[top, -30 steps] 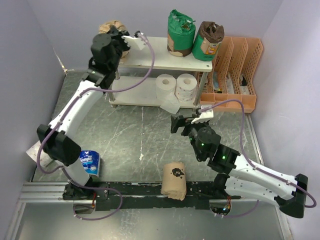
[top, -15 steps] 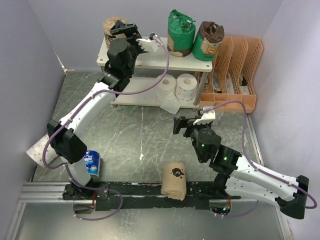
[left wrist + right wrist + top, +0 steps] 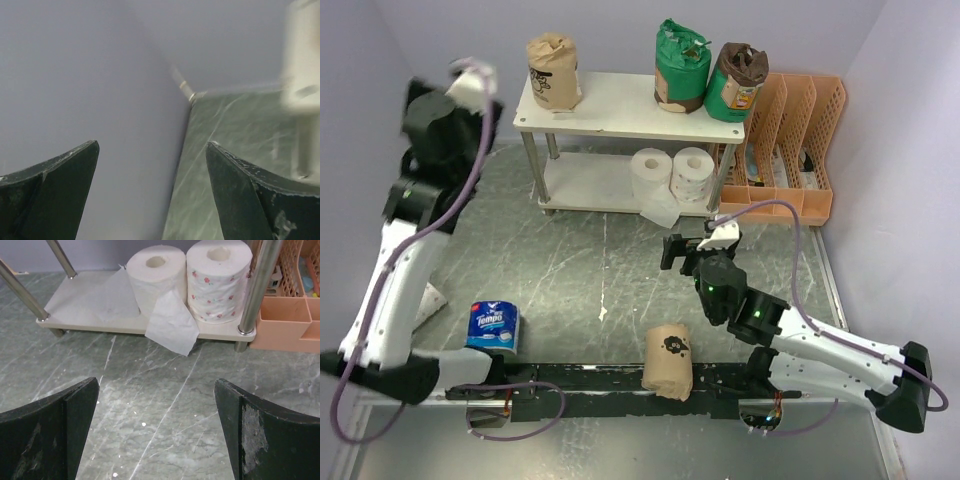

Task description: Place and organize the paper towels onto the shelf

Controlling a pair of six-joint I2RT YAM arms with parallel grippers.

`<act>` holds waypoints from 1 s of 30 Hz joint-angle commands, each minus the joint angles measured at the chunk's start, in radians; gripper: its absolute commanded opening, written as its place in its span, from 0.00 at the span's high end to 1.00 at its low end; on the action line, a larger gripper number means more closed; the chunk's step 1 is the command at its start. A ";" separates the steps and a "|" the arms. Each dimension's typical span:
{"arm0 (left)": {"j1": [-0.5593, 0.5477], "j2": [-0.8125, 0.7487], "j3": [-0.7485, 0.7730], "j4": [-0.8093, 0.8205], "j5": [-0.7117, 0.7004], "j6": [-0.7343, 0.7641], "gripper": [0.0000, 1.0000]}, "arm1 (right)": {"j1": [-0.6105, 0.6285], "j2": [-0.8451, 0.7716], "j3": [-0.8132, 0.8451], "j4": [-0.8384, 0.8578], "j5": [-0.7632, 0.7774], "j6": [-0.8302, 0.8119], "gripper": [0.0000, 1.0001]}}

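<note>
**Top external view.** The left gripper (image 3: 432, 112) is hanging blurred to the left of the shelf (image 3: 620, 100), and its fingers cannot be made out here. One tan-wrapped roll (image 3: 553, 72) is standing on the top board just right of this gripper. Two green-wrapped rolls (image 3: 681, 66) (image 3: 735, 82) are standing farther right on the same board. The right gripper (image 3: 686, 250) is hovering over the desk (image 3: 610, 270) with its jaws spread and nothing between them. Two white rolls (image 3: 651, 176) (image 3: 692, 175) are standing on the lower board just ahead of it. A second tan roll (image 3: 668, 361) is lying behind it. The blue Tempo roll (image 3: 493, 327) is standing well apart, to its left.

**Left wrist view.** The left gripper (image 3: 152, 145) is holding its jaws wide apart, gripping nothing. A grey wall and the desk corner are showing beyond it.

**Right wrist view.** The right gripper (image 3: 156, 385) is spread wide and is empty. The white rolls are sitting ahead of it, one trailing a loose sheet (image 3: 171, 325) over the board's edge. An orange file rack (image 3: 285, 315) is standing ahead to the right.
</note>
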 commanded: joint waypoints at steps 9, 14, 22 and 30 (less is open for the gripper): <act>0.170 -0.031 -0.662 -0.236 -0.532 -0.609 0.18 | -0.012 0.112 0.054 0.071 -0.092 0.038 0.00; 0.220 0.096 -0.684 -0.483 -0.664 -0.771 0.16 | -0.012 0.146 0.061 0.071 -0.125 0.074 0.00; 0.353 0.165 -0.834 -0.529 -0.619 -0.926 0.23 | -0.012 0.194 0.106 0.069 -0.157 0.027 0.00; 0.472 0.122 -0.951 -0.296 -0.493 -0.708 0.37 | -0.012 0.225 0.120 0.093 -0.191 0.019 0.00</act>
